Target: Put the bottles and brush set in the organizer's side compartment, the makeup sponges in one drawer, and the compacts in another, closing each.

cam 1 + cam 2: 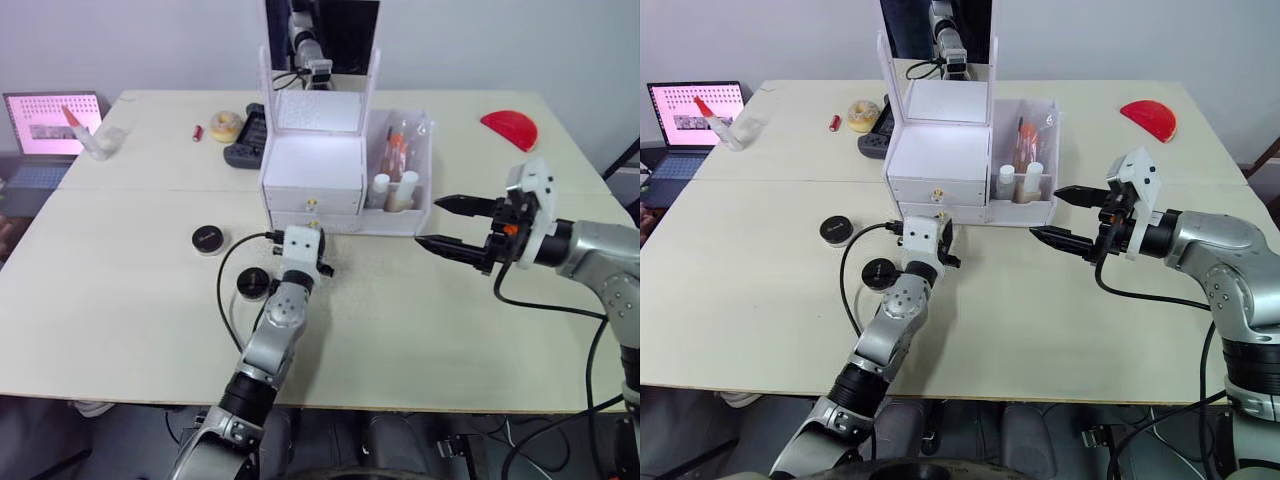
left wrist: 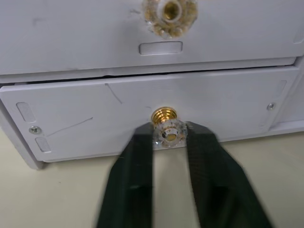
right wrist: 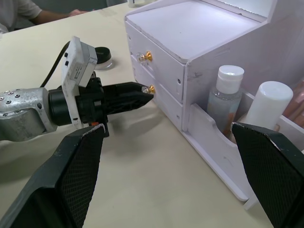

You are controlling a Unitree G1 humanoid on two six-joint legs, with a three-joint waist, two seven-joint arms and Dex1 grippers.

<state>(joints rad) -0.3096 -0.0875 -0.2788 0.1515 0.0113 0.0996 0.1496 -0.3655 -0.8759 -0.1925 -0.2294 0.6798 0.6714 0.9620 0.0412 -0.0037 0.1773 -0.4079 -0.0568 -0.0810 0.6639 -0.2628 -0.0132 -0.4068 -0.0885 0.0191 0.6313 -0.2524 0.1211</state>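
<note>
The white organizer stands mid-table with two drawers under a mirror. Its side compartment holds two white-capped bottles and an orange-toned brush set. In the left wrist view my left gripper is shut on the lower drawer's crystal knob, and that drawer front sits about flush. Two black round compacts lie on the table left of that arm. My right gripper hangs open and empty just right of the side compartment. I cannot tell which things are makeup sponges.
A yellowish ring, a small red tube and a black case lie behind the organizer on the left. A red half-round piece sits far right. A laptop and a clear cup stand far left. A person's arm rests at the table's edge.
</note>
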